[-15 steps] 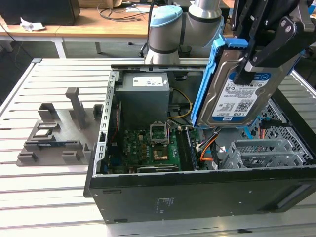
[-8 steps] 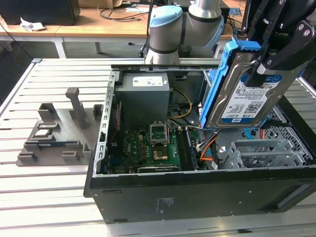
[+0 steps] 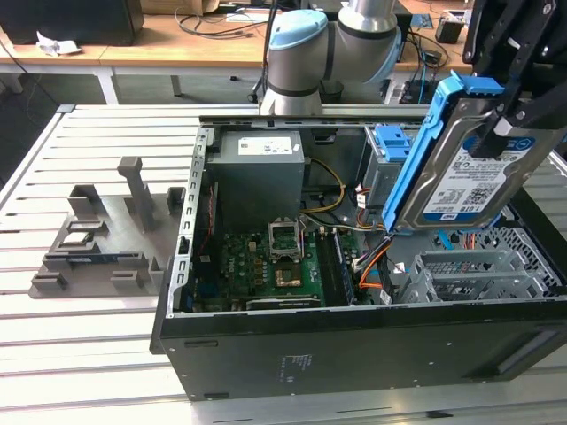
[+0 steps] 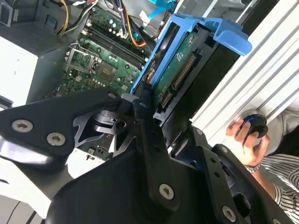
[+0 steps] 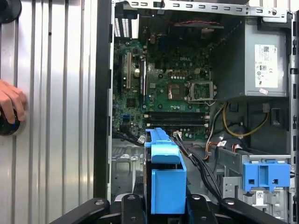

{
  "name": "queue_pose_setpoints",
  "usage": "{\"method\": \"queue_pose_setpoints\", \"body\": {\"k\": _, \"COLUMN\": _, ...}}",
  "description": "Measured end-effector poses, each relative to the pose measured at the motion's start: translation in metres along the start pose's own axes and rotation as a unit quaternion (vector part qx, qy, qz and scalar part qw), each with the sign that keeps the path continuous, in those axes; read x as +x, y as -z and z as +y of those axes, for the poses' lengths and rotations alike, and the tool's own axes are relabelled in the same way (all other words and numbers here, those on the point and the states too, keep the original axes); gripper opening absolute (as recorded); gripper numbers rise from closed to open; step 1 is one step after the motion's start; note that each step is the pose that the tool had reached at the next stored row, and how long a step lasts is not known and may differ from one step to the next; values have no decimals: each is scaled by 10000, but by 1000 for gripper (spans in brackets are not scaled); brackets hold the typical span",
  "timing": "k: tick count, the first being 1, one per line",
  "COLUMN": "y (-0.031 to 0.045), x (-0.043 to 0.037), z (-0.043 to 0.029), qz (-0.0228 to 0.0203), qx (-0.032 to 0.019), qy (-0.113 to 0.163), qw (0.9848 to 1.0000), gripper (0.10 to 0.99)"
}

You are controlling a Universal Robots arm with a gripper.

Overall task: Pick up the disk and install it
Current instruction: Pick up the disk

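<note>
Exterior view shows gripper clamped on the disk, held over the open computer case, long axis steeply tilted, low end toward the drive cage.

An open computer case lies on the slatted table, exposing its motherboard and grey power supply; a grey fixture stands beside it.

My jaws clamp the disk, silver, blue-railed, white-and-blue label, tilted steeply over the open case.
</note>
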State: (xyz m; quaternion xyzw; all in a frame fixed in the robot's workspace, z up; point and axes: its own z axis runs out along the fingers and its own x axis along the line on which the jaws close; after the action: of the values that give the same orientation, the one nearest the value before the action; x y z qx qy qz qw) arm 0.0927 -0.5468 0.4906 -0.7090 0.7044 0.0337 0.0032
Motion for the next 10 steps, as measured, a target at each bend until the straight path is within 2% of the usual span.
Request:
{"method": "queue_pose_setpoints", "body": {"k": 4, "y": -20, "x": 3, "z": -220, "qz": 0, "qx": -5, "qy": 16, "qw": 10000, "gripper": 365}}
{"method": "queue_pose_setpoints", "body": {"k": 5, "y": -30, "x": 4, "z": -250, "qz": 0, "qx": -6, "qy": 16, "qw": 10000, "gripper": 365}}
{"method": "queue_pose_setpoints", "body": {"k": 10, "y": -80, "x": 21, "z": -276, "qz": 0, "qx": -5, "qy": 16, "qw": 10000, "gripper": 365}}
